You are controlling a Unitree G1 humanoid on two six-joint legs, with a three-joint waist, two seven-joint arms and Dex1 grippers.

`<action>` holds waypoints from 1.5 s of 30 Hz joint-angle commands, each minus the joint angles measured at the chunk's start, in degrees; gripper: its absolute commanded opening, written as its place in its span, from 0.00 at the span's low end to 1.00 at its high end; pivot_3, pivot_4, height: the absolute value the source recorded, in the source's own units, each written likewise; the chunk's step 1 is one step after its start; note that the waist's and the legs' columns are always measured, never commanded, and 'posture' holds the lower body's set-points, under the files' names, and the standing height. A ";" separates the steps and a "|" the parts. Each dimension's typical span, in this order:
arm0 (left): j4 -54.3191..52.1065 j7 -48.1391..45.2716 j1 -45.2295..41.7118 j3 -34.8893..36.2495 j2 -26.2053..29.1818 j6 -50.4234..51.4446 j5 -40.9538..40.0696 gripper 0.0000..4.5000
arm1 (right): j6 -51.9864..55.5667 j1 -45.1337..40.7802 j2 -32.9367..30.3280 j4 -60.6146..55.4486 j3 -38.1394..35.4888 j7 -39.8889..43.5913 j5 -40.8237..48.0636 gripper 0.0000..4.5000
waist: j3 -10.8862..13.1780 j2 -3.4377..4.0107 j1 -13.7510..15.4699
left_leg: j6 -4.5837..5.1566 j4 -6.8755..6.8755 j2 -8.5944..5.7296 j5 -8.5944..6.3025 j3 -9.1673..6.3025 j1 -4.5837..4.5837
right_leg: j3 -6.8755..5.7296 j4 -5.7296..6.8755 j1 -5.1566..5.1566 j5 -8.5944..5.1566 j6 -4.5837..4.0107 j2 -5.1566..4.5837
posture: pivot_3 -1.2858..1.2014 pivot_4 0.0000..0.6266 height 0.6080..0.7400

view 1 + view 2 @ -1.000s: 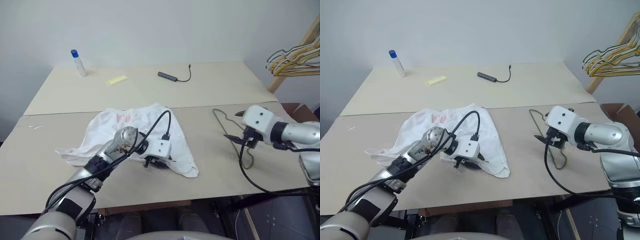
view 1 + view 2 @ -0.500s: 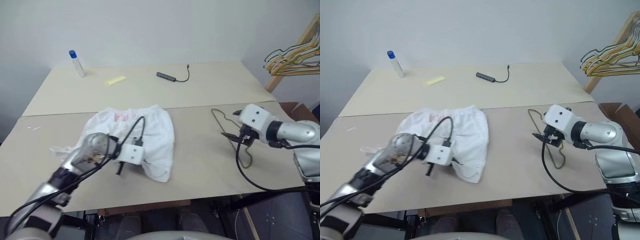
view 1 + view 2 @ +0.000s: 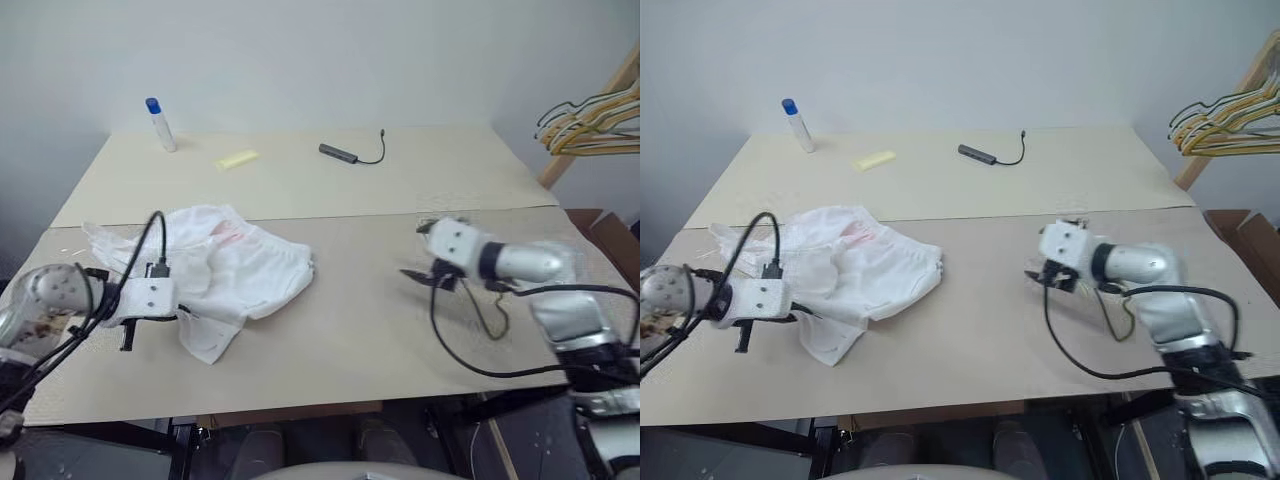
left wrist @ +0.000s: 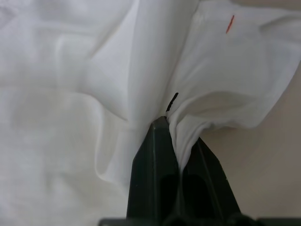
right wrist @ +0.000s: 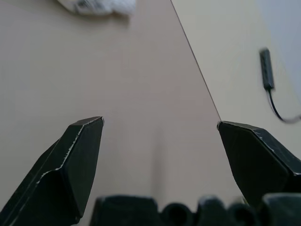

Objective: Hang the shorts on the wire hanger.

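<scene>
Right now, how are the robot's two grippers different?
The left gripper is shut, pinching the white shorts; the right gripper is wide open and holds nothing. The left gripper sits at the table's left side by the shorts; the right gripper hovers over bare tabletop near the wire hanger. Both have two black fingers.

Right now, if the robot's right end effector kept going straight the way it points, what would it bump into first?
Probably the bare table. The open right end effector angles down at it, the shorts lying farther along.
</scene>
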 commanded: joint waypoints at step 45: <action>-10.72 -17.01 25.29 22.95 9.81 5.91 -15.00 0.88 | -45.80 -30.34 26.42 62.06 17.35 -17.33 -25.63 0.00 | 0.02 0.01 1.71 | -0.02 -0.20 0.12 0.01 0.10 0.02 | 0.16 0.92 -0.69 0.01 -0.84 0.26 | 0.60 0.00 1.00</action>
